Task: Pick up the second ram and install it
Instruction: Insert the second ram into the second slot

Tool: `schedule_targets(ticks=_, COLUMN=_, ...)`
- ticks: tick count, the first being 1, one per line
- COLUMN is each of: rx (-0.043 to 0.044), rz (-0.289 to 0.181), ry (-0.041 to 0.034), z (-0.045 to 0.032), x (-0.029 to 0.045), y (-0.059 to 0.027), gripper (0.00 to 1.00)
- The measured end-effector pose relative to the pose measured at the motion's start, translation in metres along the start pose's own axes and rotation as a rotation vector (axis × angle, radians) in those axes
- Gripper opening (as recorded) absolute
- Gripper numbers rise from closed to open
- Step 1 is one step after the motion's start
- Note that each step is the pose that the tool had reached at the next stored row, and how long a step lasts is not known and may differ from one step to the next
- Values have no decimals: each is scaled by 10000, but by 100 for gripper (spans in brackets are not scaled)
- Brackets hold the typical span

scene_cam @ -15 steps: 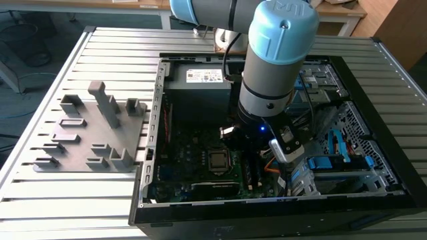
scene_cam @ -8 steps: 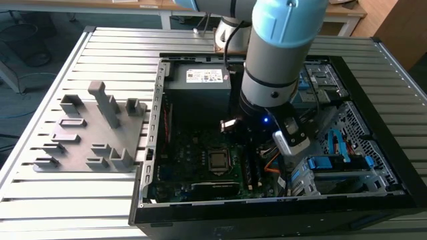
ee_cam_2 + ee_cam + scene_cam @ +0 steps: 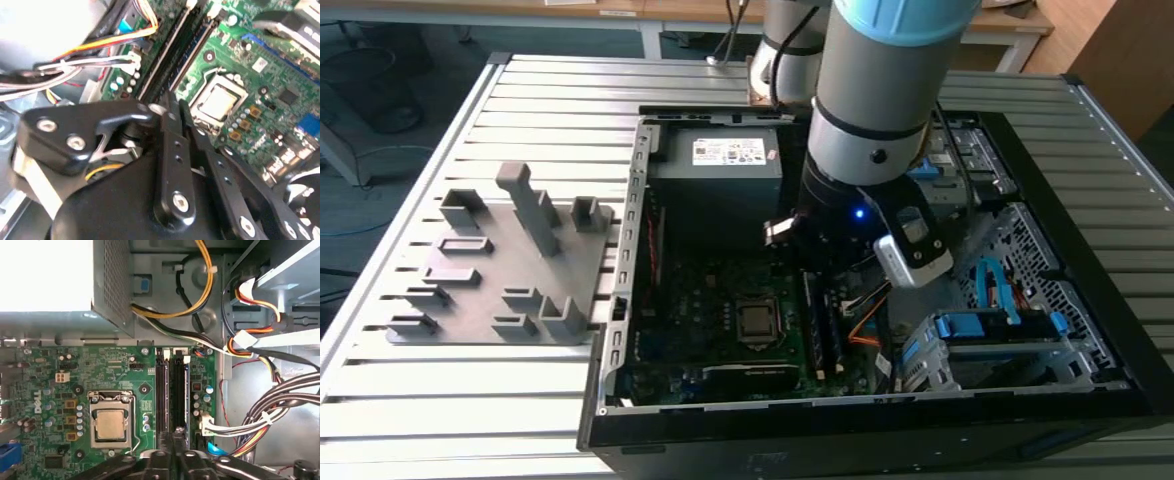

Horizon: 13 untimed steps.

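The open computer case (image 3: pixel 630 250) lies on the slatted table with its green motherboard (image 3: pixel 115 370) facing up. Two long memory slots run beside the processor socket (image 3: pixel 111 422). The second ram (image 3: pixel 179 390) is a slim dark stick standing in the slot farther from the socket; it also appears in the second wrist view (image 3: pixel 192 55) and the exterior view (image 3: pixel 834 330). My gripper (image 3: pixel 172 107) hangs low inside the case, over one end of that stick (image 3: pixel 178 432), with its black fingers (image 3: pixel 176 150) closing around the stick's upper edge. The arm hides the fingertips (image 3: pixel 821 268) in the exterior view.
A grey fixture block (image 3: pixel 507 260) with upright posts stands at the exterior view's left of the case. The power supply (image 3: pixel 720 160) fills the case's far end. Bundled wires (image 3: pixel 260 415) and an orange cable (image 3: pixel 861 335) run close beside the slots. Blue drive brackets (image 3: pixel 987 325) sit toward the exterior view's right.
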<state>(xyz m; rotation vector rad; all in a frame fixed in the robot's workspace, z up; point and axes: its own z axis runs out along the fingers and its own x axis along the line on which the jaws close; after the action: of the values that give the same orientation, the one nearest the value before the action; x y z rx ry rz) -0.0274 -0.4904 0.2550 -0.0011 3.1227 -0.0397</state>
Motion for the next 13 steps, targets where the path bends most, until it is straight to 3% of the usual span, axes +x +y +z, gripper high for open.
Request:
schedule_targets(ticks=1, rx=12, rz=-2, ry=3, z=-1, x=0, y=23, gripper=13)
schedule_targets(ticks=5, rx=20, rz=-2, ry=12, z=0, x=-1, y=121, gripper=10)
schedule_targets(ticks=6, rx=-51, rz=-2, ry=13, z=-1, x=-1, y=122, gripper=10)
schedule_targets(ticks=9, rx=-590, rz=9, ry=11, z=-1, x=1, y=124, gripper=10)
schedule_targets(ticks=13, rx=-629, rz=10, ry=11, z=0, x=1, y=124, gripper=10)
